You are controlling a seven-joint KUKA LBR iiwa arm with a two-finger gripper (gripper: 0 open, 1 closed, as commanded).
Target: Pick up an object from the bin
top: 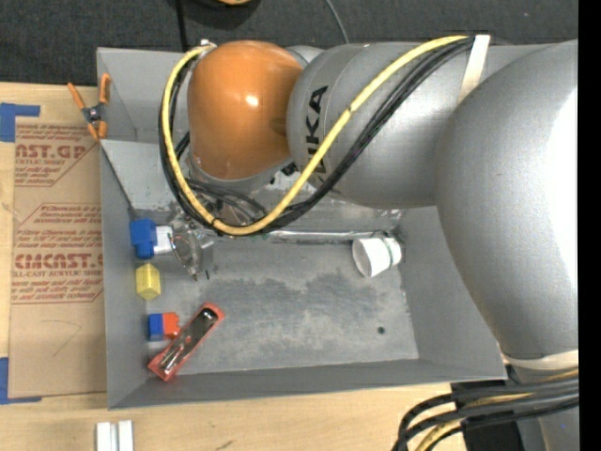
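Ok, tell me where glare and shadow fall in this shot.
Camera view: a bright glare spot sits on the orange cover; the arm shades the floor of the bin around the gripper; the yellow block and front floor lie evenly lit.

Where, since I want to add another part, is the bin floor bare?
The widest bare floor runs between the red tool and the white cup, down to the lower wall. The view's left side is crowded: blue block, yellow block, a blue-and-orange piece and the gripper sit close together.
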